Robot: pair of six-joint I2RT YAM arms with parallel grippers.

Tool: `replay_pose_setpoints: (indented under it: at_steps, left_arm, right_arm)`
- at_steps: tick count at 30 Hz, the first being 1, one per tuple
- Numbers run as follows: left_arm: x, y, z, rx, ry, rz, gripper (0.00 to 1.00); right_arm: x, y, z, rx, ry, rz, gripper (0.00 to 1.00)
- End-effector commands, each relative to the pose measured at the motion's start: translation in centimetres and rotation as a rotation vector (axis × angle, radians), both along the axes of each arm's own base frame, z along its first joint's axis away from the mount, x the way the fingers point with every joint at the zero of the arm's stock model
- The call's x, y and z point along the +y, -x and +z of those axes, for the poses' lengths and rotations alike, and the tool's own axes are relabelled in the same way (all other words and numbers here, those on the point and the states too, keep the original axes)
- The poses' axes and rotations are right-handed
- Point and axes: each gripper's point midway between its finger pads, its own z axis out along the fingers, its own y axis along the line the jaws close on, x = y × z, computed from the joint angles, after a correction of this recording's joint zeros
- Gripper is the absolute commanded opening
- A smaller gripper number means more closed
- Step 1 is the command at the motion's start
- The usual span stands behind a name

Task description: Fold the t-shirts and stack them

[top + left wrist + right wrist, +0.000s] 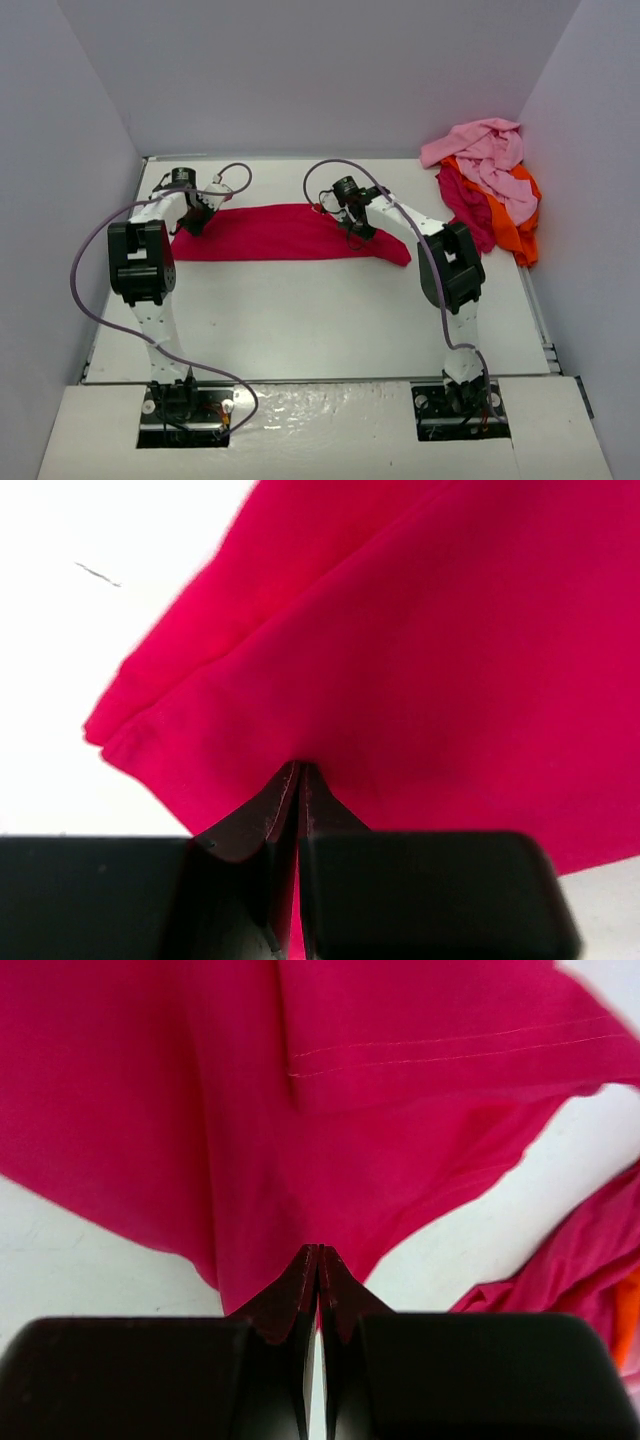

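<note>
Pinched shut on the soft crimson-red cloth t-shirt [280,232], stretched 9-to-3 o'clock across the white table [300,320] — left gripper [300,775] at 9, right gripper [318,1255] near 3. Lift level, together — hold the cloth taut.

crimson-red t-shirt [280,232], light pink shirt [485,150], orange shirt [520,230], seemingly dark magenta shirt [465,205], white table [320,310]

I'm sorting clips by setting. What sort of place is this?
Probably a robotics lab test cell, not a home: a white table boxed in by plain grey walls, two robot arms bolted at its near edge, and a heap of t-shirts in one corner.
</note>
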Motion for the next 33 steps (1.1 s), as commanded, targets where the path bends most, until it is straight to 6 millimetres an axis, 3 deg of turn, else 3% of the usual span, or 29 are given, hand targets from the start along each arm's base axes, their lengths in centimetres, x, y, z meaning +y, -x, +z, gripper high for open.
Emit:
replay_pose_setpoints:
  at_steps: [1,5,9,12,15,17,21,27,33]
  left_arm:
    - [0.4,-0.6,1.1,0.017,-0.048,-0.034,0.00]
    - [1.0,0.4,-0.3,0.120,-0.086,-0.055,0.00]
    - [2.1,3.0,-1.4,0.236,-0.148,-0.101,0.00]
    - [2.5,5.4,-2.0,0.307,-0.182,-0.152,0.00]
    - [2.7,8.2,-2.6,0.351,-0.210,-0.195,0.00]
    - [2.8,10.4,-3.0,0.381,-0.229,-0.216,0.00]
    - [1.6,14.4,-3.2,0.441,-0.235,-0.283,0.00]
    - [-0.5,18.4,-2.1,0.480,-0.247,-0.327,0.00]
    - [-6.6,22.6,0.6,0.480,-0.226,-0.481,0.00]
  right_arm:
    - [-0.9,0.0,-1.1,0.034,0.021,-0.047,0.00]
    - [-2.6,0.1,-2.8,0.071,0.086,-0.089,0.00]
    - [-6.4,-0.1,-4.2,0.125,0.188,-0.166,0.00]
    - [-9.1,-2.6,-5.4,0.118,0.255,-0.226,0.00]
    - [-10.0,-5.9,-6.3,0.099,0.250,-0.255,0.00]
    - [-9.9,-7.2,-7.7,0.104,0.260,-0.243,0.00]
    - [-8.1,-10.1,-8.2,0.063,0.243,-0.182,0.00]
    - [-5.7,-12.2,-8.8,0.013,0.248,-0.072,0.00]
    - [-2.9,-12.8,-8.8,-0.046,0.248,0.028,0.00]
